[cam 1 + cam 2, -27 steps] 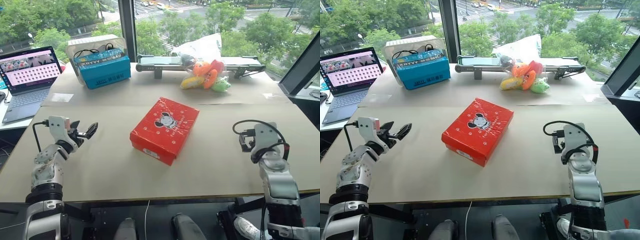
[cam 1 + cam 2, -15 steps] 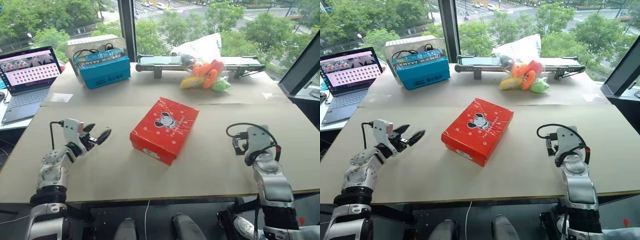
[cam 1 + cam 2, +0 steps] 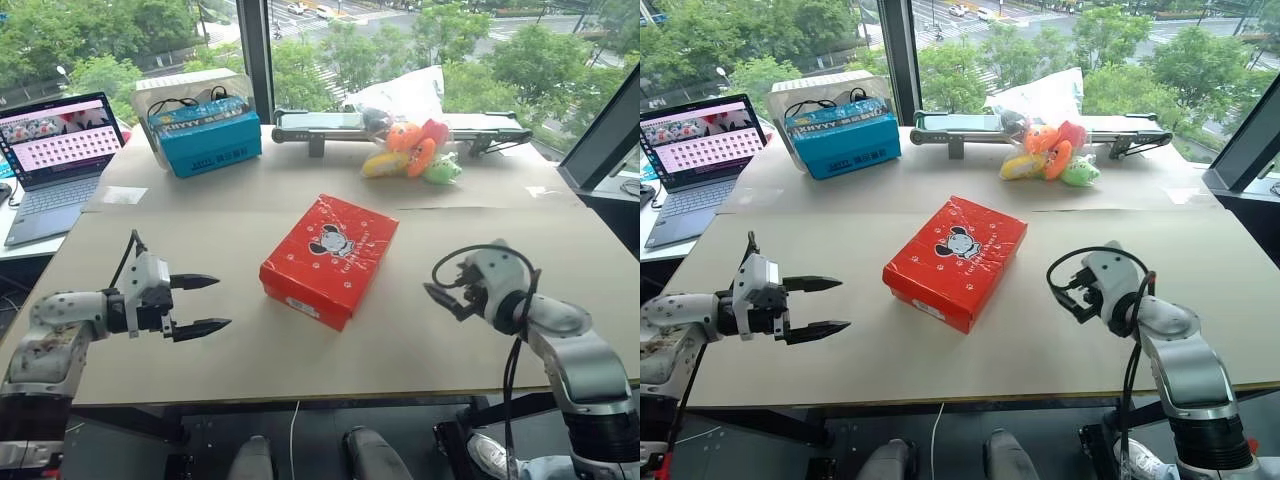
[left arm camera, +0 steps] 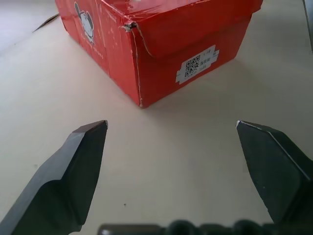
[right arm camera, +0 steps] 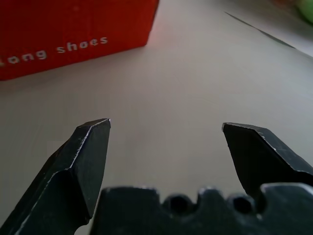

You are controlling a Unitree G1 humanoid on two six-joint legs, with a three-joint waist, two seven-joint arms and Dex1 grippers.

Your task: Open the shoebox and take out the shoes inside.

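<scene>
The red shoebox (image 3: 330, 258) with a cartoon mouse on its lid lies shut in the middle of the table, turned at an angle. The shoes are hidden inside it. My left gripper (image 3: 220, 302) hovers to the box's left, open, pointing at its near corner (image 4: 139, 63) with a gap of bare table between. To the box's right my right gripper (image 3: 1060, 295) is open too, aimed at the box's lettered side (image 5: 68, 34) and apart from it. Neither gripper holds anything.
At the back left stand an open laptop (image 3: 55, 150) and a blue box with cables (image 3: 205, 135). Colourful plush toys (image 3: 410, 150) and a long black device (image 3: 320, 122) lie along the window. The table's front edge (image 3: 330, 385) runs just below both grippers.
Both grippers have turned inward to face the shoebox. The left has swung from pointing up-right to level, and the right has moved left toward the box. The box has not moved.
</scene>
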